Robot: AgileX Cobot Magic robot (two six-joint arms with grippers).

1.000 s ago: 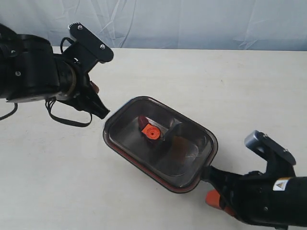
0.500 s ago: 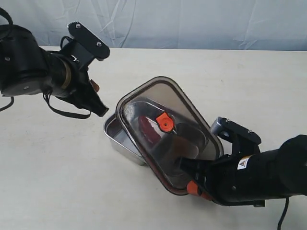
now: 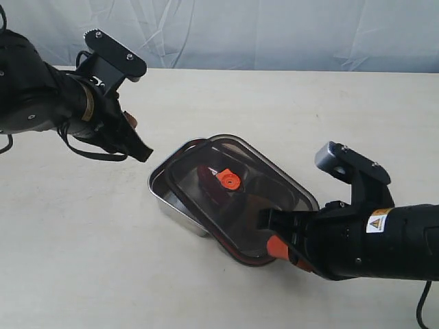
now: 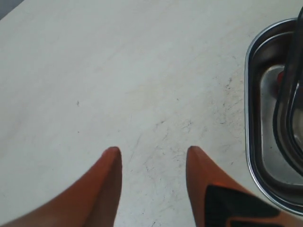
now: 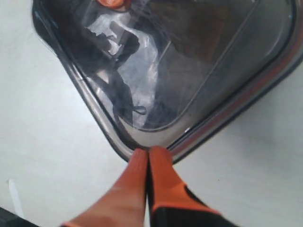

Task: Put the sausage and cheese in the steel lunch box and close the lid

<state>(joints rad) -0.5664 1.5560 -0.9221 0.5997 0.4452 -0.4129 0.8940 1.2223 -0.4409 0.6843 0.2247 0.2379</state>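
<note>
A cream-coloured table [image 3: 288,103] fills most of the scene. Its matte top is marked with faint grey scuffs and fine scratches. Behind its far edge hangs a pale blue-white sheet [image 3: 274,34], crinkled and creased, spanning left to right. The light is soft and even, leaving only faint shadows on the tabletop.
</note>
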